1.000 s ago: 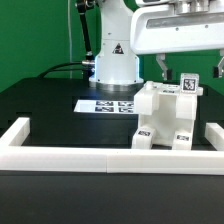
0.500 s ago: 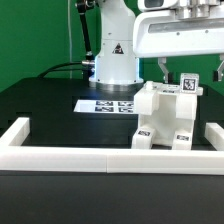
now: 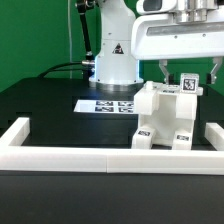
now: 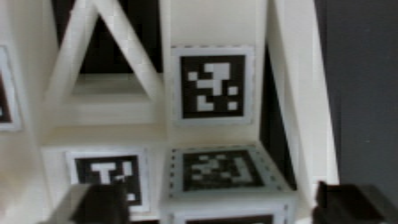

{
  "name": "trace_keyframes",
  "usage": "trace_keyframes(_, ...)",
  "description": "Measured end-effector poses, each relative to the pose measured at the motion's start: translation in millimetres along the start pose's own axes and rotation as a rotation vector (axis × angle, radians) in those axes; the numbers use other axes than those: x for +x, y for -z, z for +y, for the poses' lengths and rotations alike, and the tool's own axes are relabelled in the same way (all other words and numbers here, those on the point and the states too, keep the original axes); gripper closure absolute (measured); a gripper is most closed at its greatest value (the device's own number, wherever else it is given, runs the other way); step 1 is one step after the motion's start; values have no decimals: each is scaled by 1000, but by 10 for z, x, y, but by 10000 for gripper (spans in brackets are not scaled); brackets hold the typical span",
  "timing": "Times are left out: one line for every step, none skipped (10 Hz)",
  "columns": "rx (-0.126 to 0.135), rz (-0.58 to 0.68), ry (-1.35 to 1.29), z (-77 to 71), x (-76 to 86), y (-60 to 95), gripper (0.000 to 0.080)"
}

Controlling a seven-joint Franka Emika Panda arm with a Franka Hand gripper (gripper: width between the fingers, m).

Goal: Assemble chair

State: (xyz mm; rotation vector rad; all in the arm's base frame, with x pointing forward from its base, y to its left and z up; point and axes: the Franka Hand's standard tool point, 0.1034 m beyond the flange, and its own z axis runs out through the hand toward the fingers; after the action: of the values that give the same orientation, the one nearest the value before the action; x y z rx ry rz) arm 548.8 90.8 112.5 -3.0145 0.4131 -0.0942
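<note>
The chair looks almost done. Its legs, bars and flat part are joined into one white, blocky shape with a step in it. I see no loose parts lying on the table. My guess is that only the top piece needs a last push or twist, or that the job is nearly over.

The chair stands on the black table, toward the exterior view's right. It is just behind the white rail and next to the marker board. It has black-and-white square tags on its top and near its feet. In the wrist view the tags fill the middle, with slanted white bars above them.

The gripper hangs right over the chair. Its fingers come down on both sides of the top piece. The wrist view is blurry, but there is a small gap beside each finger. They are not pinching the piece yet.
</note>
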Motion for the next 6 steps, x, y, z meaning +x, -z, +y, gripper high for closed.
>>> trace_keyframes(0, 0, 0, 2, 1, -1, 411)
trace_keyframes(0, 0, 0, 3, 0, -1, 514)
trace_keyframes(0, 0, 0, 3, 0, -1, 514)
trace_keyframes(0, 0, -8, 3, 1, -1, 514)
trace_keyframes(0, 0, -25, 3, 0, -1, 514)
trace_keyframes(3, -1, -80, -1, -1, -1, 514)
